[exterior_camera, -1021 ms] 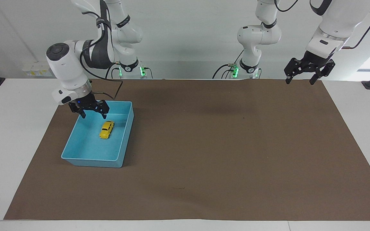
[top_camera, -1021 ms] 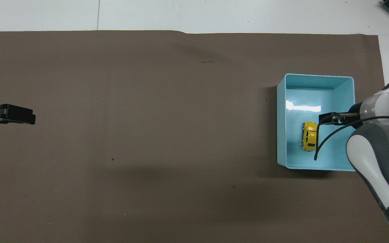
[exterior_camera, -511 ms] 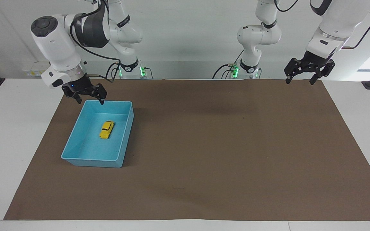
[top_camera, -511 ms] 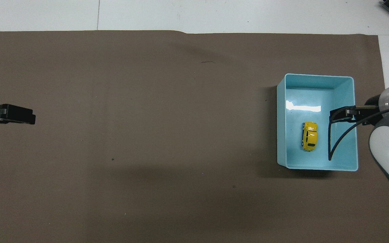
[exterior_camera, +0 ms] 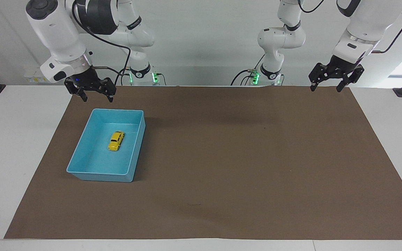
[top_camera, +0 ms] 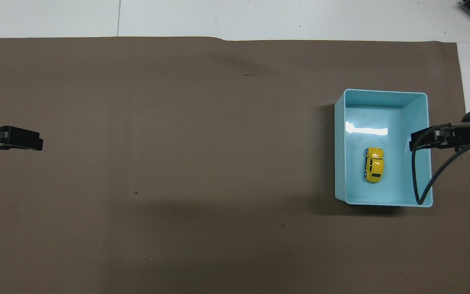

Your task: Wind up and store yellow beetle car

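The yellow beetle car lies on its wheels on the floor of the light blue bin, near its middle. Nothing touches the car. My right gripper hangs open and empty, raised well above the bin's rim at the edge toward the right arm's base. A black cable loops down from its wrist. My left gripper waits open and empty above the brown mat's edge at the left arm's end.
A brown mat covers most of the white table, and the bin stands on it toward the right arm's end. The white table top borders the mat on three sides.
My right gripper has risen out of the bin and drawn back toward its base, still open. The car has stayed where it lay in the bin. The left arm has not moved.
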Action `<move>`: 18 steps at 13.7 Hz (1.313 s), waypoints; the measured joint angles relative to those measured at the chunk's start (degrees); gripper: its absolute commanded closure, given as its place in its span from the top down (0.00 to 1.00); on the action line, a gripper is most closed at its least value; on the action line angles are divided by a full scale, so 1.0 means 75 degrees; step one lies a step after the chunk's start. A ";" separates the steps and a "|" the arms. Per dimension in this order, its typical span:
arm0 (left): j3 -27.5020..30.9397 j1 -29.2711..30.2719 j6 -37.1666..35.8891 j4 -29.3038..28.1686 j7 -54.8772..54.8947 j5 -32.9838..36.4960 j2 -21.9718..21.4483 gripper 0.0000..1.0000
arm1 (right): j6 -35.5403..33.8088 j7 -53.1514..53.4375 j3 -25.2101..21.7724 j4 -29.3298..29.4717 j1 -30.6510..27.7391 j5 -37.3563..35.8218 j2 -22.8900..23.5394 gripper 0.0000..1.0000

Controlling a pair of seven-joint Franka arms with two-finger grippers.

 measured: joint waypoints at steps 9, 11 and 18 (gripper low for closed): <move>0.0000 0.0000 0.0000 0.0000 0.0000 0.0000 0.0000 1.00 | -0.0537 0.0000 0.0000 0.0672 -0.0006 0.0000 0.0261 1.00; 0.0000 0.0000 0.0000 0.0000 0.0000 0.0000 0.0000 1.00 | -0.0534 0.0000 0.0000 0.0673 -0.0006 0.0000 0.0261 1.00; 0.0000 0.0000 0.0000 0.0000 0.0000 0.0000 0.0000 1.00 | -0.0534 0.0042 0.0000 0.0672 -0.0004 0.0000 0.0261 1.00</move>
